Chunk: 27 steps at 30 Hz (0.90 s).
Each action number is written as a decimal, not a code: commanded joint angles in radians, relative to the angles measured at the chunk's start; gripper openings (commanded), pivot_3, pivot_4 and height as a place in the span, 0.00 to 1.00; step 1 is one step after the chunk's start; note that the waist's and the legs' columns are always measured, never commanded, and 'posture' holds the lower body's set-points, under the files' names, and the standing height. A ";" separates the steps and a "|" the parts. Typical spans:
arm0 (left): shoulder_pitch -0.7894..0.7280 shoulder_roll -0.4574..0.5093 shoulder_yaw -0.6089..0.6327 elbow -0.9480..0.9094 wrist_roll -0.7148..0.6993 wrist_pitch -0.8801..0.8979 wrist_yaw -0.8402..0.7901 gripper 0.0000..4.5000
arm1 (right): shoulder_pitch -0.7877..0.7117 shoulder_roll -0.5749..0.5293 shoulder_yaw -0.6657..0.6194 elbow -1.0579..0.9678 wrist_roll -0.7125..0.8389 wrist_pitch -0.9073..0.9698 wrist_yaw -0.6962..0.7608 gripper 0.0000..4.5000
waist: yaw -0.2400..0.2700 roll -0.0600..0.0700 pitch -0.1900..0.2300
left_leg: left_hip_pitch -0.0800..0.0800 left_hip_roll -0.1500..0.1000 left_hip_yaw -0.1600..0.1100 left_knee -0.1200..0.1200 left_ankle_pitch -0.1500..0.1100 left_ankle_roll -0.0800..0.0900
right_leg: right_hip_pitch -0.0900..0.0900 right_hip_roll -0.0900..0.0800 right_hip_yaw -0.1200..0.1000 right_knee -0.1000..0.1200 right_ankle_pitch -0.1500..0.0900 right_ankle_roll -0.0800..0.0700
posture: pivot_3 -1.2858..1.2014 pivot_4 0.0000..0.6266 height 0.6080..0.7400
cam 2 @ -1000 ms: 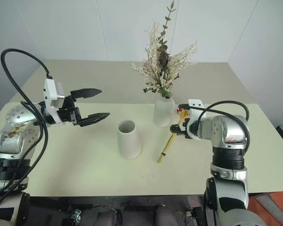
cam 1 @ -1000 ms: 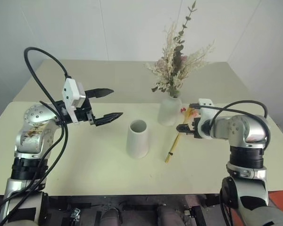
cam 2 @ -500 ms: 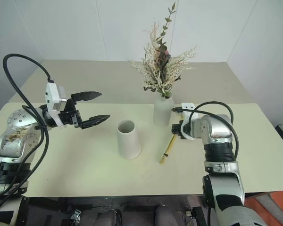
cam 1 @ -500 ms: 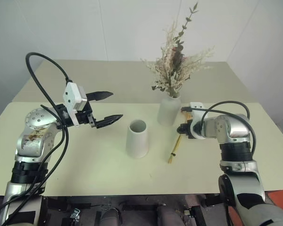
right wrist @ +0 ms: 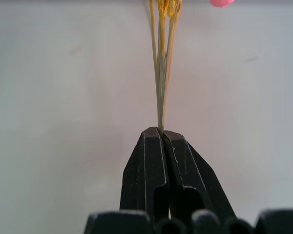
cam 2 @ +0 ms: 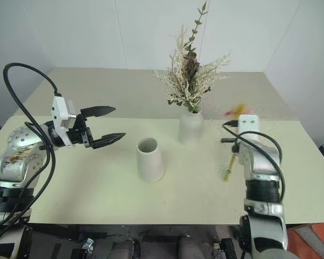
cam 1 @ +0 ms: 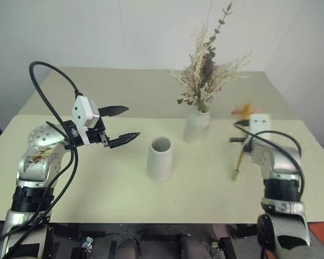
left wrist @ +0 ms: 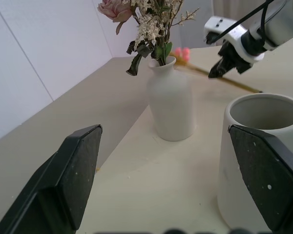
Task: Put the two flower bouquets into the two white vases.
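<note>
Now that the right gripper (right wrist: 162,132) is clamping the stalks (right wrist: 161,73) low over the worktop (cam 1: 113,189), the cone vase (cam 1: 160,158) is next; left gripper (cam 1: 121,125) is idling apart.

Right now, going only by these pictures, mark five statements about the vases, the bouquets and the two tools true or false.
1. The dried beige-green bunch stands in the bottle-shaped vase. True.
2. The cone vase holds the yellow-orange stalk bunch. False: its mouth is empty.
3. The right tool is shut on the yellow-orange stalk bunch. True.
4. The left tool grips the cone vase. False: it hangs open beside it, apart from it.
5. The two vases touch each other. False: bare table shows between them.
</note>
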 commanded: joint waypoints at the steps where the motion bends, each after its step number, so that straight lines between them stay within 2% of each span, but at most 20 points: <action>1: -0.036 0.015 0.018 0.012 0.006 -0.030 -0.010 1.00 | 0.030 -0.033 -0.094 -0.213 -0.076 -0.258 -0.092 0.01 | 0.002 0.000 0.000 | 0.000 0.000 0.000 0.000 0.000 0.000 | 0.000 0.000 0.000 0.000 0.000 0.000 | 0.52 0.24 1.00; 2: -0.040 0.014 0.017 0.020 0.007 -0.033 -0.012 1.00 | 0.041 -0.026 -0.107 -0.236 -0.077 -0.299 -0.100 0.01 | 0.000 0.000 0.000 | 0.001 0.000 0.000 0.000 0.000 0.000 | 0.000 0.000 0.000 0.001 0.000 0.000 | 0.52 0.24 1.00; 4: -0.057 0.013 0.016 0.044 0.012 -0.043 -0.021 1.00 | 0.080 0.031 -0.210 -0.380 0.053 -0.461 -0.022 0.01 | -0.004 0.000 0.000 | 0.002 0.000 0.000 0.000 0.000 0.000 | 0.000 0.001 0.000 0.001 0.000 0.000 | 0.52 0.24 1.00; 6: -0.068 0.011 0.014 0.062 0.016 -0.051 -0.028 1.00 | 0.099 0.065 -0.258 -0.444 0.118 -0.541 0.013 0.01 | -0.007 0.000 0.000 | 0.004 0.001 -0.001 0.000 0.000 0.000 | 0.003 0.001 0.000 0.000 0.000 0.000 | 0.52 0.24 1.00; 8: -0.084 0.009 0.011 0.085 0.020 -0.060 -0.035 1.00 | 0.117 0.091 -0.299 -0.547 0.246 -0.558 0.075 0.01 | -0.009 0.000 0.000 | 0.004 0.001 -0.001 0.000 0.000 0.000 | 0.003 0.001 0.000 0.000 0.000 0.000 | 0.52 0.24 1.00; 11: -0.100 0.007 0.007 0.111 0.025 -0.072 -0.047 1.00 | 0.127 0.117 -0.322 -0.690 0.550 -0.522 0.168 0.01 | -0.010 0.000 0.000 | 0.005 0.001 -0.001 0.000 0.000 0.000 | 0.004 0.001 0.000 0.001 0.000 0.000 | 0.52 0.24 1.00; 13: -0.107 0.007 0.009 0.119 0.026 -0.074 -0.053 1.00 | 0.129 0.114 -0.316 -0.745 0.744 -0.493 0.192 0.01 | -0.014 0.000 0.000 | 0.005 0.001 -0.001 0.000 0.000 0.000 | 0.004 0.001 0.000 0.001 0.000 0.000 | 0.52 0.24 1.00; 16: -0.108 0.008 0.010 0.114 0.015 -0.063 -0.069 1.00 | 0.153 0.093 -0.276 -0.787 0.938 -0.490 0.231 0.01 | -0.015 0.000 0.000 | 0.005 0.002 -0.001 0.000 0.000 0.000 | 0.005 0.001 0.000 0.001 0.000 0.000 | 0.52 0.24 1.00; 19: -0.097 0.015 0.016 0.096 -0.014 -0.034 -0.099 1.00 | 0.147 0.114 -0.183 -0.775 0.985 -0.522 0.273 0.01 | -0.015 0.000 0.000 | 0.007 0.002 -0.001 0.000 0.000 0.000 | 0.007 0.001 0.000 0.000 0.000 0.000 | 0.52 0.24 1.00; 27: -0.018 0.084 0.082 0.010 -0.073 0.032 -0.120 1.00 | -0.016 0.193 0.077 -0.591 0.843 -0.614 0.400 0.01 | -0.019 0.001 0.000 | 0.008 0.003 -0.002 0.000 0.000 0.000 | 0.005 0.003 0.000 0.002 -0.001 -0.002 | 0.52 0.24 1.00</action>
